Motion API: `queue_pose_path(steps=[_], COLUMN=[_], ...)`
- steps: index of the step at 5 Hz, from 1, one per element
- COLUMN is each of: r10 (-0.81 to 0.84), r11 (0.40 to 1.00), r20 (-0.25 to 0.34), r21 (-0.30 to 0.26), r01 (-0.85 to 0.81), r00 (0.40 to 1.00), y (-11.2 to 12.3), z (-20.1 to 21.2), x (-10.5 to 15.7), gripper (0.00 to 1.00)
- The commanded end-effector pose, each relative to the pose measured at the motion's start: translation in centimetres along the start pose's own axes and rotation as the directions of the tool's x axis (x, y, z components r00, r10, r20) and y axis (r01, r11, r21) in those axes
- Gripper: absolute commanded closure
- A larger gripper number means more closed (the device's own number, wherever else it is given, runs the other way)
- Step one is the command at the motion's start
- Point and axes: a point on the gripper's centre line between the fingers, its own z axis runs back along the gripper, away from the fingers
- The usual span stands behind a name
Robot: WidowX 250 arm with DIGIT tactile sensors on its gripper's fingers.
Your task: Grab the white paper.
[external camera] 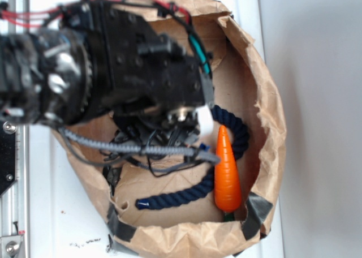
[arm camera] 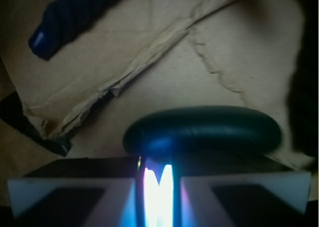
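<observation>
Now, largest first:
Desk [external camera: 317, 71]: lying white under everything.
Bag [external camera: 271, 116]: brown paper, sitting open on the desk, rim taped dark at the near corners.
Arm [external camera: 102, 65]: reaching down into the bag, hiding its left half.
Rope [external camera: 237, 133]: navy, curling along the bag floor.
Carrot [external camera: 227, 173]: orange, lying across the rope.
Cucumber [arm camera: 202, 130]: dark green, lying just ahead of the claw.
Claw [arm camera: 158, 184]: pads showing nearly together around a bright white sliver; cannot tell if that is the paper.
Paper: not showing clearly in either view.
</observation>
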Motion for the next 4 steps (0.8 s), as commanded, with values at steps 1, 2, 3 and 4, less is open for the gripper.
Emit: queue_pose_path(steps=[1,2,3,4], r10=[0.106,0.113,0.200,0.212], r11=[0.993,0.993,0.979,0.977], r20=[0.071,0.088,0.089,0.080], r21=[0.049,0.002,-0.054,-0.027], r01=[-0.110,-0.114,-0.196,-0.211], r00=[0.992,0.990,0.976,0.974], y=[1.9,2.4,1.8,1.2], z=[4.6,5.7,7.0,7.2], x=[0.1,-0.4,-0.2,0.1], gripper=[1.00,1.00,1.00,1.00])
